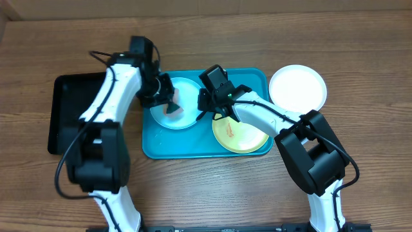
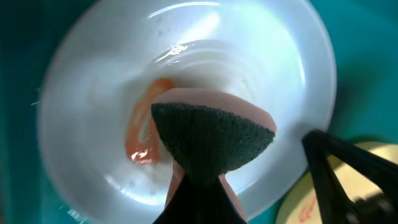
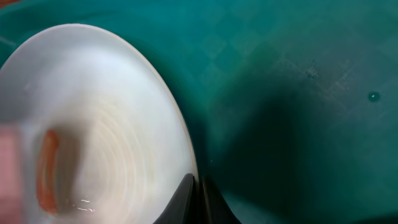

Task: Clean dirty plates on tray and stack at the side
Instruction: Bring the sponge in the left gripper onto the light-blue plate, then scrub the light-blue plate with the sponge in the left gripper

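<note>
While the right gripper (image 1: 205,103) steadies the light blue plate (image 1: 187,122), the left gripper (image 1: 164,96) applies a sponge (image 2: 211,134).
Step judged: scrubbing plate 1 of 2 on the tray (image 1: 174,147). Left gripper pinches the sponge over an orange smear (image 2: 140,134); right gripper is clamped on the rim. Next: wipe across the smear. Room is tight toward the yellow-green plate (image 1: 248,138); the white plate (image 1: 297,88) lies off-tray.

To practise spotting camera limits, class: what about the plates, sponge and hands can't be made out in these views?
1. Overhead: the right arm covers part of the yellow-green plate.
2. Left wrist: the sponge hides the middle of the light blue plate; the bottom edge cuts off most of the left hand.
3. Right wrist: that plate is blurred and cut by the frame's edges, so the shape of its smear is unclear.
</note>
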